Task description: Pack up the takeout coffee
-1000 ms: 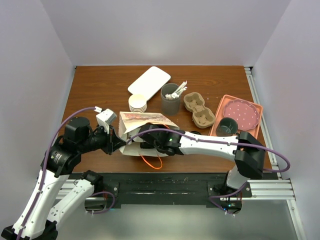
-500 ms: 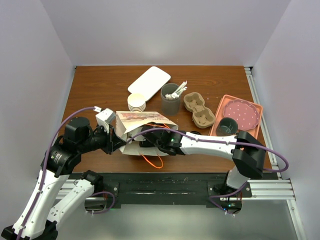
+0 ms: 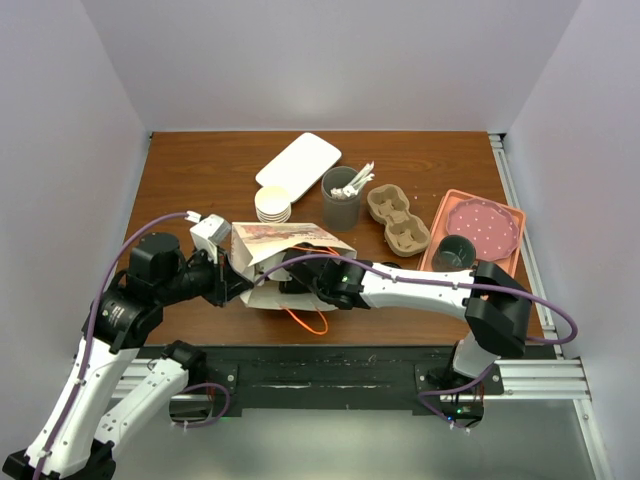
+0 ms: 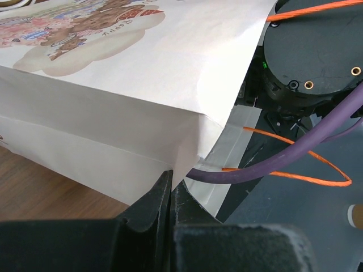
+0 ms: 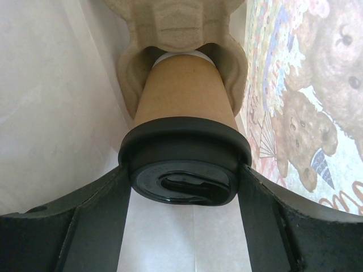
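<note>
The paper bag (image 3: 285, 242) is lying on its side near the front edge of the wooden desk (image 3: 200, 170), left of centre, its mouth facing that edge and an orange string handle (image 3: 306, 326) trailing toward the front edge. The left gripper (image 4: 172, 184) is pinching the bag's paper edge at the mouth, its jaws pressed together on the sheet. The right arm is reaching into the bag from the right. In the wrist view the right gripper (image 5: 184, 190) is clasping the takeout coffee (image 5: 186, 99) — one finger on each side of its black lid (image 5: 184, 164), both touching the rim. The cup is sitting inside the bag with its base seated in a moulded pulp carrier (image 5: 181, 22) and the bag's teddy-bear print beside it.

Toward the back of the desk are standing a white rectangular tray (image 3: 298, 165), a stack of lidless cream cups (image 3: 274, 206), a dark grey cup of utensils (image 3: 341, 198) and a second pulp carrier (image 3: 398, 220). A pink tray (image 3: 508, 212) is lying along the right edge.
</note>
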{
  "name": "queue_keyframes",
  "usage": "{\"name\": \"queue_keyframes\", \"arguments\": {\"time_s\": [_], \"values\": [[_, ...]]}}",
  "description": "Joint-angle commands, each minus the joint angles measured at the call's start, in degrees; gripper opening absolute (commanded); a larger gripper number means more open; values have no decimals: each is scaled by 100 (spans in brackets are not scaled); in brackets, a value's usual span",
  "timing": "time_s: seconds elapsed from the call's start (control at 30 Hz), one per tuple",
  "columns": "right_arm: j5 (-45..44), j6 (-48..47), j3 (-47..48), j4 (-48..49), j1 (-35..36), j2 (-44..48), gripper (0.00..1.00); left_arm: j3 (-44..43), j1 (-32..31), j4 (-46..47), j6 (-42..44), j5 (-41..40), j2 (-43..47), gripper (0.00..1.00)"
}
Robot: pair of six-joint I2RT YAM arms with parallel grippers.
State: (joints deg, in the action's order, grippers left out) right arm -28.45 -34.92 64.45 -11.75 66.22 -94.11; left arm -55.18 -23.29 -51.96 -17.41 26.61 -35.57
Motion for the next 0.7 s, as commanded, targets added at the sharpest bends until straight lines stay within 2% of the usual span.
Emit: {"name": "queue_keyframes", "arguments": {"time_s": [0.0,0.47,0.67], "values": [[-21,204,427,-652,-153,261,72,-327,-18,239,-473,353,-2,0],[471,591,806,-1988,-153,648,75,-635,-18,161,-799,388,-240,0],[779,740,868,-2340,-153,709,76,-599,-18,81,-895,512,-345,5]]}}
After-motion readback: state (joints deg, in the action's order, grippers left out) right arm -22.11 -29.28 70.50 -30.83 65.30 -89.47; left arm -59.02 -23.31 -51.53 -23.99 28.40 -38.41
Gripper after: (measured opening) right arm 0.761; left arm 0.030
